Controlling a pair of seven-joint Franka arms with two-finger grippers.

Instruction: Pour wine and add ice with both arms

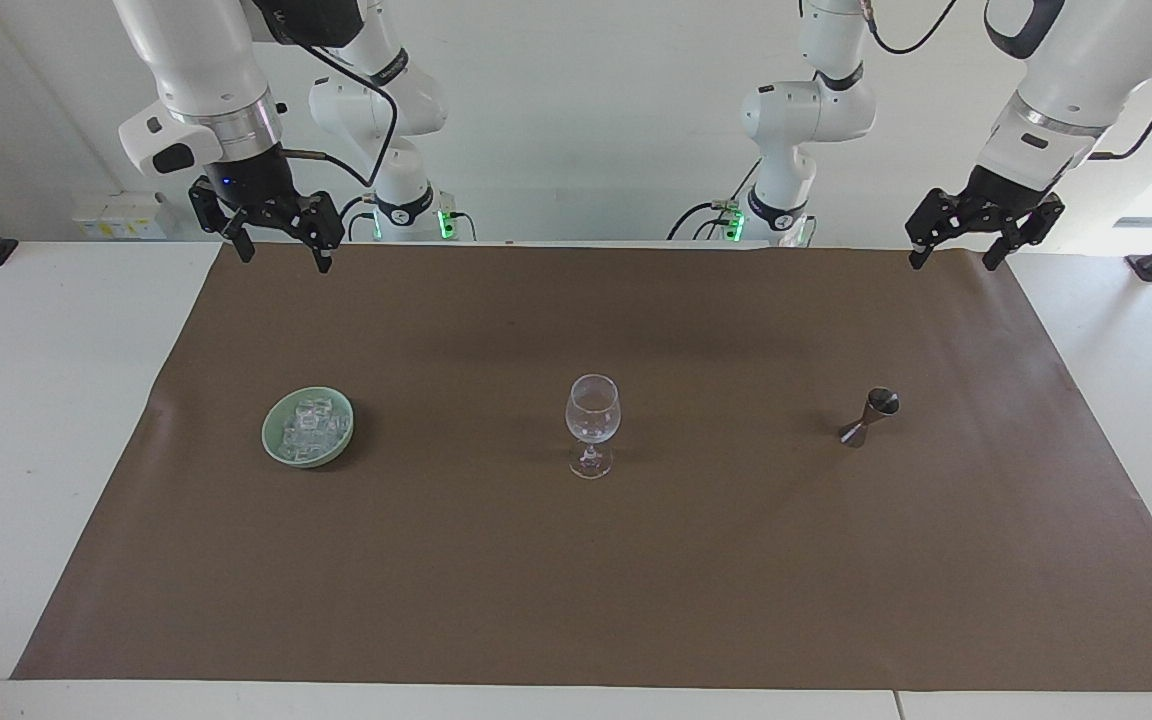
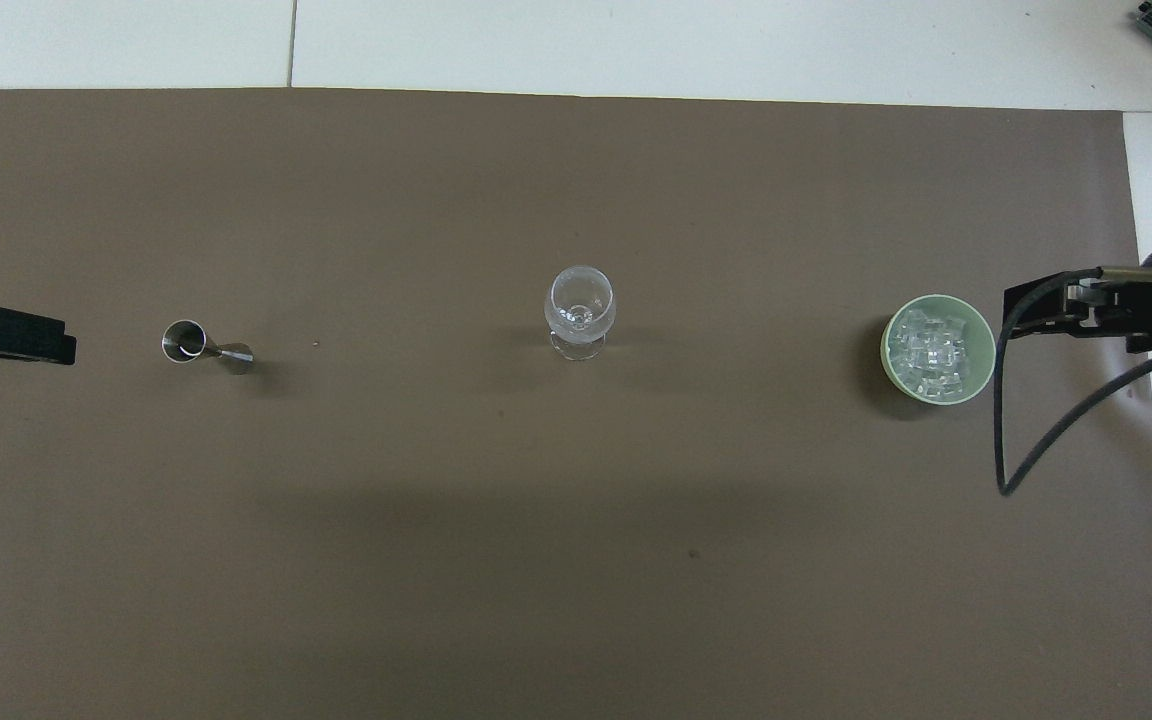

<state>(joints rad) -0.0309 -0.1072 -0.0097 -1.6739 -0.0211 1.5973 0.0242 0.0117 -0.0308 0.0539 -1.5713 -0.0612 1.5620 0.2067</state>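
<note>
A: What stood on the brown mat (image 1: 576, 560)?

B: Three things in a row, well apart. A pale green bowl (image 1: 274, 445) sat toward the right arm's end of the table, and the ice (image 1: 315, 424) lay heaped inside it, clear cubes filling the bottom. A clear stemmed wine glass (image 1: 593, 410) stood upright in the middle. A small metal jigger (image 1: 870, 416) stood toward the left arm's end.

A: Was anything in the glass?

B: It looked empty, though a trace at the bottom could not be ruled out. What the jigger held could not be made out.

A: And the arms?

B: Both waited, raised over the two side ends of the mat. The right gripper (image 1: 283, 255) hung above the middle of the bowl's end, its fingertips apart and nothing between them. The left gripper (image 1: 954, 259) hung above the middle of the jigger's end, likewise spread and holding nothing. Neither touched anything.
</note>
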